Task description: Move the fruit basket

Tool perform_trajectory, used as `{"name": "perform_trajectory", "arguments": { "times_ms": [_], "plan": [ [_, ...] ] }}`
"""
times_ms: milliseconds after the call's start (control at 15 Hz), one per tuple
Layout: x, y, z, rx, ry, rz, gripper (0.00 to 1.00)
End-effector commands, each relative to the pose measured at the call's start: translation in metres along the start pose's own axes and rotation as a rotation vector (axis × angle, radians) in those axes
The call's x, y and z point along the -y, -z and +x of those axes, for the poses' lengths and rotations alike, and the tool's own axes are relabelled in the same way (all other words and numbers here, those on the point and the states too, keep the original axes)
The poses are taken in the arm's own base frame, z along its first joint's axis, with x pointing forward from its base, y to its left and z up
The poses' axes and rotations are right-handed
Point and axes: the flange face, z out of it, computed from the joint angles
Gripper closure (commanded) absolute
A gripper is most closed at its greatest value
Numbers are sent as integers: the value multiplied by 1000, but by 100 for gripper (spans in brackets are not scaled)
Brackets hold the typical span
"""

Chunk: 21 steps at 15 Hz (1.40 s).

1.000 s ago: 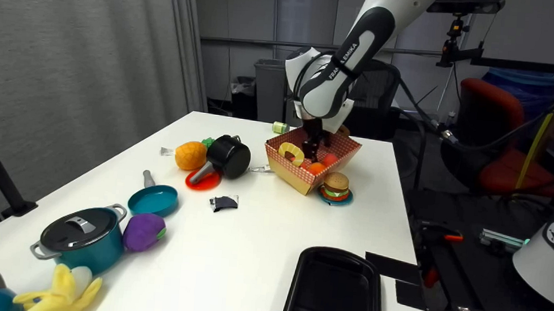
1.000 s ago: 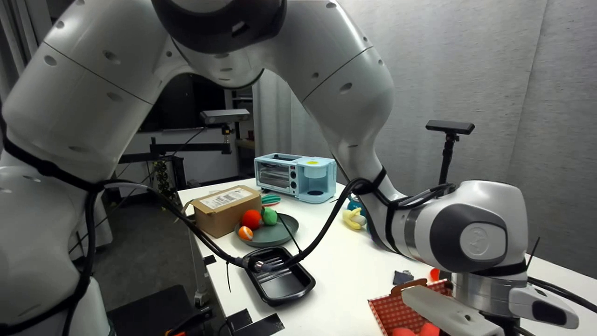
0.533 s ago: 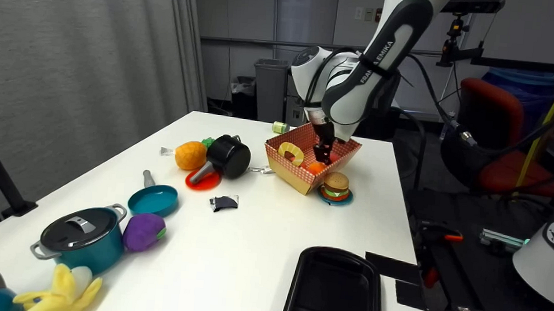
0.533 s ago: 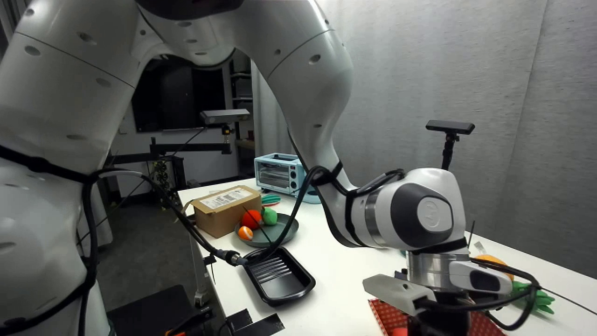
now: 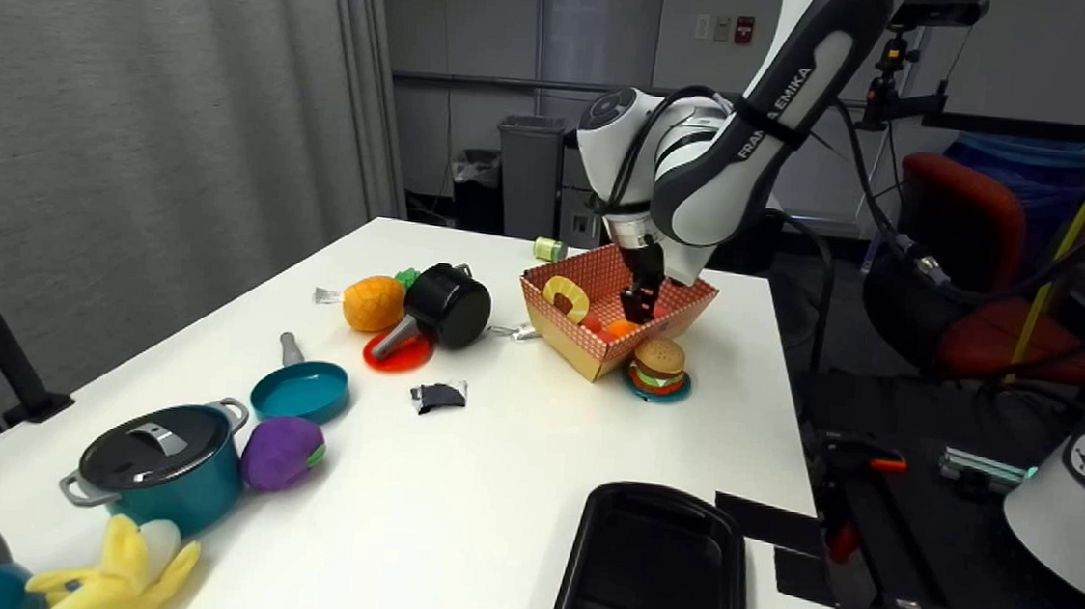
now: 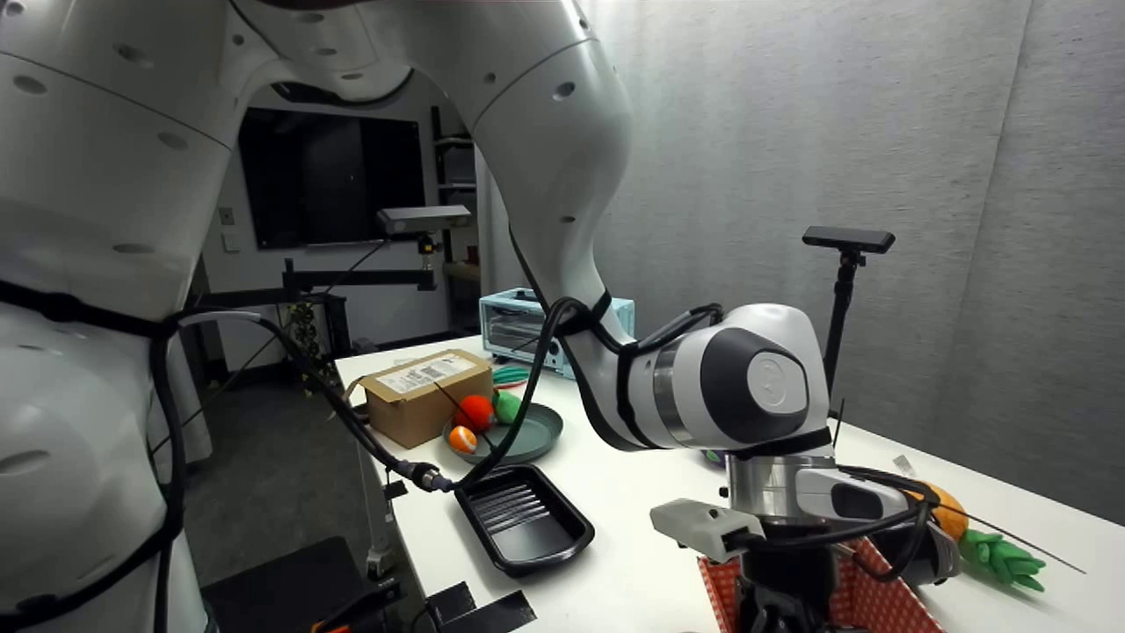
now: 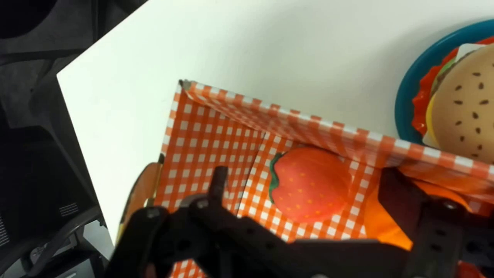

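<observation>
Wrist view: a black, two-fingered, hard-shelled gripper (image 7: 305, 175) reaches down over a rectangular, flared, red-and-white-checked fruit basket (image 7: 204, 146), its jaws spread wide with nothing clasped between them. The basket, the thing to be moved, sits near a corner of a smooth white table (image 7: 270, 46). Its thin, straight-folded walls look like coated card: probably light, fairly stiff along the rim, a little slick, apt to crease under a hard squeeze. Pinching one wall at mid-rim, a finger on each side, seems the surest hold; loose fruit could roll and tip the load. Inside are a plump, yellow-flecked red strawberry (image 7: 310, 184) and, in an exterior view, a thin yellow pineapple ring (image 5: 578, 295). Just beside the basket, a round, sesame-topped, spongy-looking tan burger (image 7: 467, 112) rests on a circular teal dish (image 7: 403, 104). Farther off sits a tilted, glossy black saucepan (image 5: 460, 310) with a straight gray handle; beyond the table hangs a gray, woven-looking curtain (image 5: 154, 71).
</observation>
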Motion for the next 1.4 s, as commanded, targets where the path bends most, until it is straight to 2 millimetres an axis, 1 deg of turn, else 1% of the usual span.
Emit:
{"name": "perform_trajectory", "arguments": {
  "times_ms": [0, 67, 267, 467, 600, 733, 867, 1133, 1333],
  "plan": [
    [-20, 3, 2, 16, -55, 62, 3],
    [-27, 2, 5, 8, -64, 84, 1],
    [-48, -2, 16, -17, -86, 144, 0],
    [-73, -11, 26, -28, -116, 192, 0],
    [-85, -18, 30, -17, -137, 226, 0],
    [-91, -21, 33, -10, -141, 246, 0],
    [-87, -20, 38, -23, -119, 231, 0],
    [-63, -6, 55, -60, -56, 205, 0],
    [-54, -3, 66, -59, -35, 208, 0]
  ]
}}
